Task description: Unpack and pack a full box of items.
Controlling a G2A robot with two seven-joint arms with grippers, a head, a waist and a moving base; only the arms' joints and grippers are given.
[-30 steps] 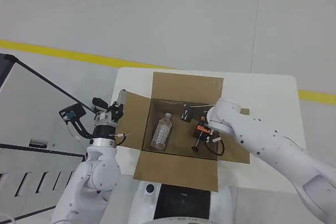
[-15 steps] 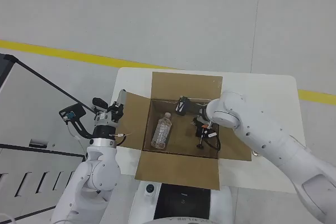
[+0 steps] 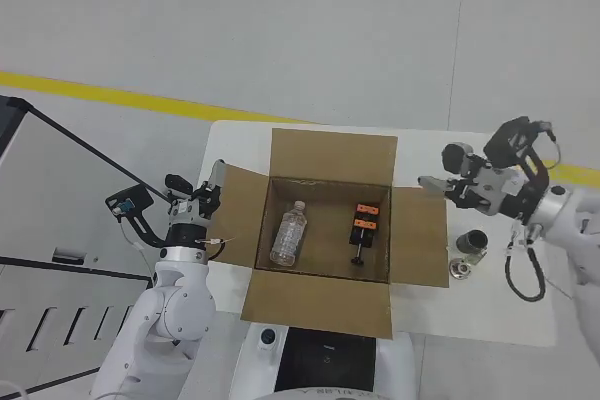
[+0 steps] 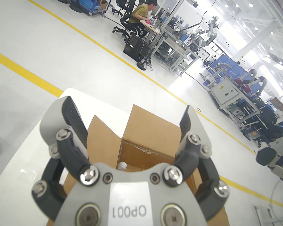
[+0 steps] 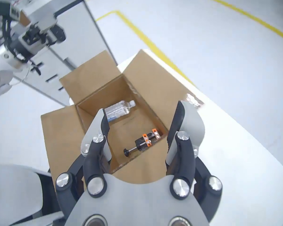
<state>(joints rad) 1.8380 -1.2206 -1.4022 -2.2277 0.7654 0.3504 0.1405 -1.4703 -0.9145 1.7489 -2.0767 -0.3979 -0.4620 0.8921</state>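
An open cardboard box (image 3: 330, 155) stands mid-table. Inside lie a clear water bottle (image 3: 288, 235) and a black clamp with orange parts (image 3: 363, 232). Right of the box, on the table, rests a dark cylindrical item (image 3: 470, 243) with a small metal piece (image 3: 461, 270) beside it. My right gripper (image 3: 438, 170) hangs open and empty above the box's right flap; its wrist view looks past the gripper (image 5: 140, 109) at the bottle (image 5: 119, 108) and clamp (image 5: 143, 142). My left gripper (image 3: 218, 185) is open and empty at the left flap, facing the box (image 4: 146, 123).
The white table (image 3: 480, 310) has bare surface right of the box and in front of it. A grey cabinet (image 5: 68, 26) stands on the floor beyond the table's left side. Yellow floor lines (image 3: 100, 95) run behind the table.
My right arm has come up out of the box and swung right. The clamp seen by its gripper inside the box still lies there. The left arm is unmoved.
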